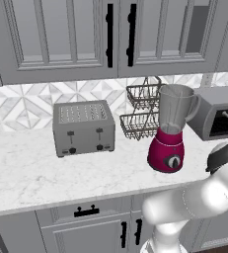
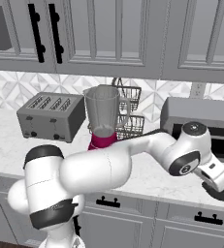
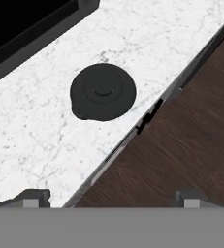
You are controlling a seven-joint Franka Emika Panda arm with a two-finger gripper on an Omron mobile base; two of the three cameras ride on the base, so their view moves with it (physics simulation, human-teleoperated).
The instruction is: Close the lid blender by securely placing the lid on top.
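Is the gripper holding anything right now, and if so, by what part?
Nothing is held. In the hand view the gripper is open above the lid, which lies flat on the counter near its front edge.

The lid [image 3: 103, 92] lay flat on bare marble surface [image 3: 45, 140] near the front edge, with open room all round it. The blender [image 1: 171, 129] stood with its jar mouth uncovered, hemmed by wire baskets [image 1: 141, 112] behind and the microwave [image 1: 220, 116] just beside it.
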